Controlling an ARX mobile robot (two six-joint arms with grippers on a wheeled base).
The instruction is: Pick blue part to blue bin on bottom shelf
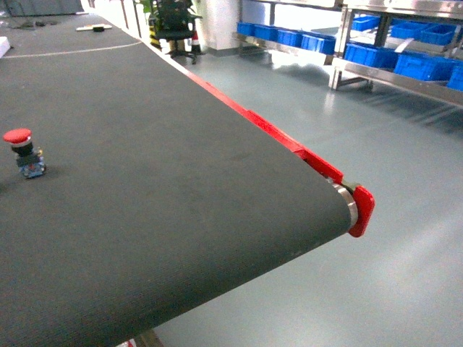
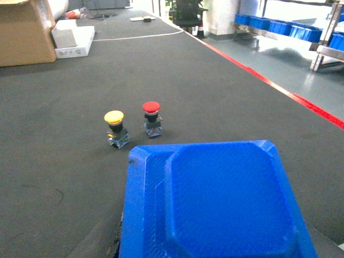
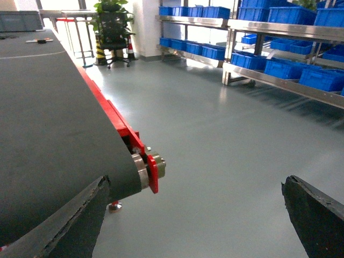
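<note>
On my left wrist feed, one blue part (image 2: 215, 204) fills the near foreground over the black belt (image 2: 64, 161); the left gripper is clenched on it. Just beyond stand two push buttons, one yellow-capped (image 2: 115, 128) and one red-capped (image 2: 152, 118), side by side and apart. On my right wrist feed, the right gripper (image 3: 193, 215) hangs released, its two fingers (image 3: 317, 215) spread wide over the grey floor (image 3: 215, 140). Farther right, steel racks (image 3: 279, 31) carry rows of blue bins (image 3: 321, 77), too many to count; their contents are not visible. At far left sits one cardboard box (image 2: 24, 32).
</note>
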